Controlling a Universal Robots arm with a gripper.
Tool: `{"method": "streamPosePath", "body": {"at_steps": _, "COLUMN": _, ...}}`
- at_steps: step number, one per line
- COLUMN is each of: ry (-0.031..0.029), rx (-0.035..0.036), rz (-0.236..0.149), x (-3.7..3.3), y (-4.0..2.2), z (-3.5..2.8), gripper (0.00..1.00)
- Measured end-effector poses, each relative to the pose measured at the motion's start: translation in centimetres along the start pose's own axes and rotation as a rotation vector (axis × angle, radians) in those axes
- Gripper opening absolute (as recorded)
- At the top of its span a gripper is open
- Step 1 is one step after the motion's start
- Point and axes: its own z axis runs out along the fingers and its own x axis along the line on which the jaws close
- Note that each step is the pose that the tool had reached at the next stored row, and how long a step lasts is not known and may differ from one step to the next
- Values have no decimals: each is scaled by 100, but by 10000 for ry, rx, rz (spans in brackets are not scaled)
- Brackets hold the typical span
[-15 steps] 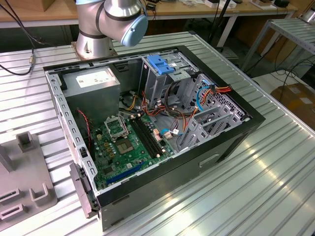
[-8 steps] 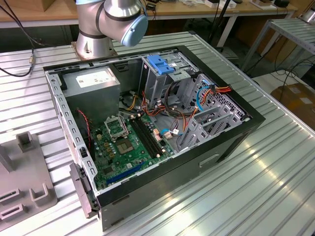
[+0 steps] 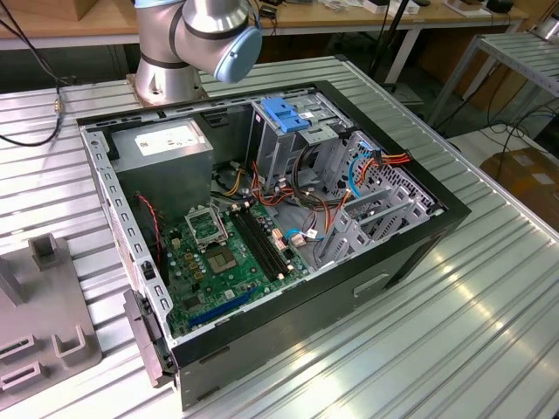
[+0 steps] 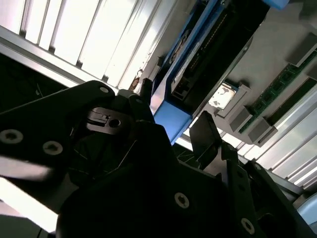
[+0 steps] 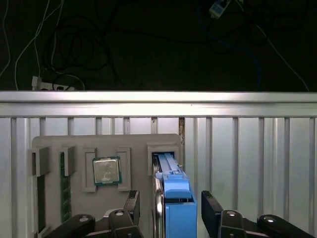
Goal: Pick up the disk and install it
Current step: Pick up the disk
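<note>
1. Presently, exterior view. The open computer case of black sheet metal lies on its side on the ribbed aluminium table. The green motherboard is exposed, and a metal drive cage with a blue plastic latch stands at the far end. A matt grey parts tray sits at the exterior view's left, well apart from the cage.

2. Second wrist view. The disk has a dark body edged in bright blue plastic. The gripper is spread, with one black finger on each side and neither touching it.

3. First wrist view.
   - The disk stands on edge in a slot of the tray. A square processor chip and green memory sticks sit in neighbouring recesses.
   - The gripper is released. It straddles the disk's upper end and a gap shows on each side.
   - Handling, as judged: rigid, dense for its size and sensitive to shock. The bare metal faces are smooth and likely slippery. The fingers are best closed squarely across the two broad faces near the blue frame, then the disk lifted straight out of the slot.
</note>
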Motion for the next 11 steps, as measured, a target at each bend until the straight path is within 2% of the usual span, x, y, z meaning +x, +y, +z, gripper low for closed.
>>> {"method": "streamPosePath", "body": {"at_steps": 1, "ry": 0, "rx": 0, "rz": 1, "x": 0, "y": 2, "z": 5, "gripper": 60}}
{"method": "streamPosePath", "body": {"at_steps": 3, "ry": 0, "rx": -1, "rz": 0, "x": 1, "y": 9, "z": 15, "gripper": 47}}
{"method": "streamPosePath", "body": {"at_steps": 11, "ry": -1, "rx": 1, "rz": 0, "x": -27, "y": 15, "z": 24, "gripper": 47}}
